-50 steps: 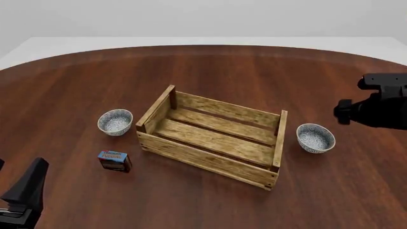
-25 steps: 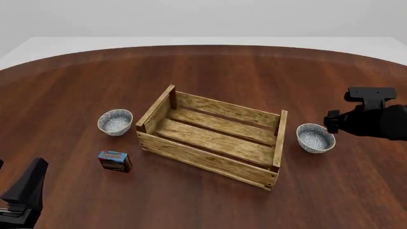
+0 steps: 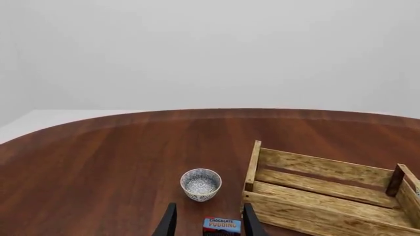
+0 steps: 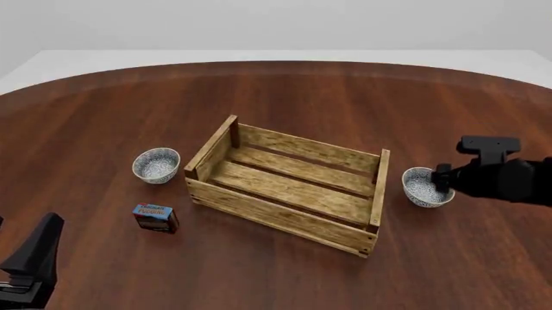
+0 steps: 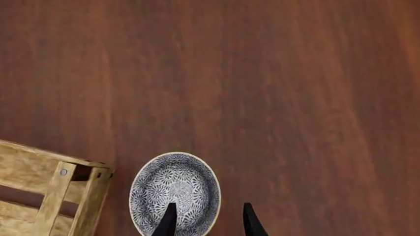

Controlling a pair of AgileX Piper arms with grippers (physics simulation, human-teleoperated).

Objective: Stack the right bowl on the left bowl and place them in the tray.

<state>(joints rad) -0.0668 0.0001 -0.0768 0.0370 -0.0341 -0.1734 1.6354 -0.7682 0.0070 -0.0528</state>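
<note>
since a second ago the right end effector [image 4: 441,178] has slid leftward and down to the right bowl [image 4: 424,186], while the left end effector [image 3: 208,225] stays parked at the near left, fingers apart and empty, with the pudding box [image 3: 222,225] between them in its view. the right bowl sits on the worktop [image 4: 276,103] just right of the tray [image 4: 289,185], and the right wrist view shows the spread, empty fingers straddling its right-hand rim, one finger [image 5: 168,221] over the inside and one outside, so the bowl lies directly below this nearer arm. the left bowl [image 4: 156,165] stands just left of the tray, well apart from both arms.
</note>
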